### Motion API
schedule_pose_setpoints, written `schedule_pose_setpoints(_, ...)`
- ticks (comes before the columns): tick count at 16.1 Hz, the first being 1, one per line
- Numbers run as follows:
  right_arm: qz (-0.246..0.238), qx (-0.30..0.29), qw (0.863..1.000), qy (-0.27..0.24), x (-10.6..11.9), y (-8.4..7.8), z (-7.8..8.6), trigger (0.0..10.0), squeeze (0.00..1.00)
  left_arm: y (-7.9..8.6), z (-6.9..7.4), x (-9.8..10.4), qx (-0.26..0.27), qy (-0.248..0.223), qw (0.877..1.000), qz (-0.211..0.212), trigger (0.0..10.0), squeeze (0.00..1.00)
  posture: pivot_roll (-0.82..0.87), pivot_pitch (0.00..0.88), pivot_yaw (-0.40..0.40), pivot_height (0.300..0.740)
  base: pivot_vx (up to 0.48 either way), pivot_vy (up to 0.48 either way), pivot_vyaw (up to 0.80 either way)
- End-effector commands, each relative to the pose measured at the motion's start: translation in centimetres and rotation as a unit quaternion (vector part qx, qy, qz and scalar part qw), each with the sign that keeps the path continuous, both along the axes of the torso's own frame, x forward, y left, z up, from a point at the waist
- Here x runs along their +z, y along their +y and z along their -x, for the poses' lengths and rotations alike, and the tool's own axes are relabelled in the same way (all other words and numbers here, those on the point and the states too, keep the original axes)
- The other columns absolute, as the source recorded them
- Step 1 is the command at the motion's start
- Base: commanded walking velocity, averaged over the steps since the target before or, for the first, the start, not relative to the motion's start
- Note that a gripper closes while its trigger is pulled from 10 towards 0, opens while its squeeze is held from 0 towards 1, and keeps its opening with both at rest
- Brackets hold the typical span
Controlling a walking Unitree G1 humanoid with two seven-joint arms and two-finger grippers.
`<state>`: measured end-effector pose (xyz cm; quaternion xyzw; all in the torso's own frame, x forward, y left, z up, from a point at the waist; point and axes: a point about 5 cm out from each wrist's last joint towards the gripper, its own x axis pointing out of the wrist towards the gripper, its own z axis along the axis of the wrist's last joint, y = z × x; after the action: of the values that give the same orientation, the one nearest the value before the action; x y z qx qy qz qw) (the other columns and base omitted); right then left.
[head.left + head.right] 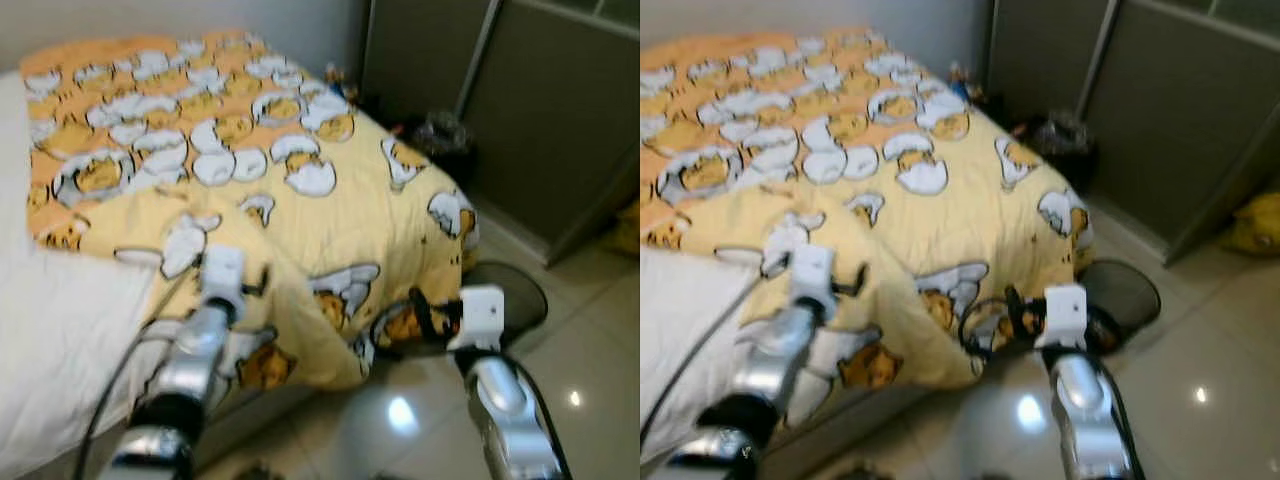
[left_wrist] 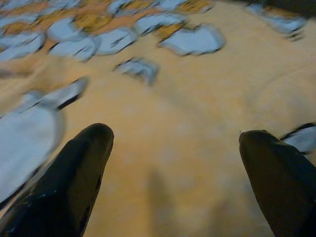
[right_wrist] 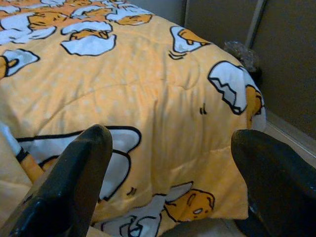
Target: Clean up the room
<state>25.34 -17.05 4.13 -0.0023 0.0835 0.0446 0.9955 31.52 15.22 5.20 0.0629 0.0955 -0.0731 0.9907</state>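
Bedding dominates the scene: a yellow quilt (image 1: 290, 190) printed with cartoon eggs lies across the bed (image 1: 60, 330), its near edge rumpled and hanging over the corner toward the tiled floor (image 1: 590, 350), with bare white sheet showing on the robot's left. Beyond the corner stand dark wardrobe doors (image 1: 540, 110), and a dark round basket (image 1: 515, 290) sits on the floor just beside the drooping quilt. Tidying the bed looks like the step in hand. The left pincer (image 2: 173, 148) hovers over the quilt's top near the edge, fingers spread wide and empty. The right pincer (image 3: 173, 148) faces the hanging corner, likewise spread with nothing held. Next, each probably needs to close on a fold of the quilt edge, then pull it flat and square.
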Motion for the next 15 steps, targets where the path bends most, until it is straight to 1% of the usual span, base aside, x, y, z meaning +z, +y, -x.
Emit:
schedule_pose_setpoints(1,-0.001,0.003,1.000,-0.005,0.3,0.3,-0.1,10.0,0.00,1.2,0.0,0.2,0.011,-0.008,1.000,-0.008,10.0,0.00,0.01,0.000,-0.020,0.740,0.000,0.000,0.51)
schedule_pose_setpoints(2,-0.006,0.006,1.000,0.002,0.1,0.6,0.1,10.0,0.00,1.2,-0.4,0.2,0.014,-0.003,1.000,-0.005,10.0,0.00,0.01,0.000,-0.020,0.740,0.000,0.465,0.51)
schedule_pose_setpoints(3,-0.006,0.007,1.000,0.008,-0.1,0.7,0.3,10.0,0.00,1.3,-0.6,0.3,0.013,-0.005,1.000,-0.020,10.0,0.00,0.01,0.000,-0.019,0.740,0.000,0.465,0.49)
schedule_pose_setpoints(5,-0.010,0.002,1.000,0.013,-0.2,0.6,0.6,10.0,0.00,1.7,-0.9,0.4,0.020,-0.004,1.000,-0.016,10.0,0.00,0.00,0.000,-0.016,0.740,0.000,0.465,0.00)
schedule_pose_setpoints(6,-0.008,0.001,1.000,0.016,-0.3,0.4,0.7,10.0,0.00,1.6,-1.0,0.4,0.014,-0.002,1.000,-0.023,10.0,0.00,0.00,0.000,-0.015,0.740,0.000,0.472,0.00)
schedule_pose_setpoints(7,-0.008,0.000,1.000,0.018,-0.4,0.4,0.8,10.0,0.00,1.4,-1.0,0.4,0.004,0.000,1.000,-0.031,10.0,0.00,0.00,0.000,-0.015,0.740,0.000,0.469,0.00)
schedule_pose_setpoints(8,-0.008,0.000,1.000,0.021,-0.4,0.3,1.0,10.0,0.00,0.7,-1.1,0.0,-0.009,0.012,0.999,-0.041,10.0,0.00,-0.01,0.000,-0.015,0.740,0.000,0.454,0.00)
schedule_pose_setpoints(10,-0.009,-0.001,1.000,0.024,-0.4,0.3,1.4,10.0,0.00,0.2,-1.0,-0.5,-0.022,0.019,0.998,-0.059,10.0,0.00,-0.01,0.000,-0.016,0.740,0.000,0.000,0.00)
schedule_pose_setpoints(11,-0.016,-0.006,0.999,0.031,-0.5,0.1,2.0,10.0,0.00,0.0,-0.6,-1.6,-0.015,0.050,0.997,-0.064,10.0,0.00,-0.02,0.000,-0.025,0.740,0.000,0.000,0.00)
schedule_pose_setpoints(12,-0.020,-0.009,0.999,0.036,-0.5,-0.1,2.7,10.0,0.00,-0.2,-0.3,-2.3,-0.006,0.064,0.996,-0.063,10.0,0.00,-0.03,0.000,-0.038,0.740,0.000,0.000,0.00)
schedule_pose_setpoints(13,-0.020,-0.009,0.999,0.036,-0.5,-0.1,2.7,10.0,0.00,-0.2,-0.3,-2.3,-0.006,0.064,0.996,-0.063,10.0,0.00,-0.03,0.000,-0.038,0.740,0.000,0.000,0.00)
schedule_pose_setpoints(14,-0.018,-0.007,0.999,0.044,-0.5,-0.3,3.6,10.0,0.00,-0.5,-0.5,-2.3,0.010,0.060,0.996,-0.062,10.0,0.00,-0.09,0.031,-0.057,0.740,0.000,0.000,0.00)
schedule_pose_setpoints(15,-0.008,0.004,0.999,0.047,-0.2,-0.5,4.9,10.0,0.00,-0.7,-0.9,-1.8,0.027,0.044,0.996,-0.069,10.0,0.00,-0.11,0.060,-0.068,0.740,0.000,0.000,0.00)
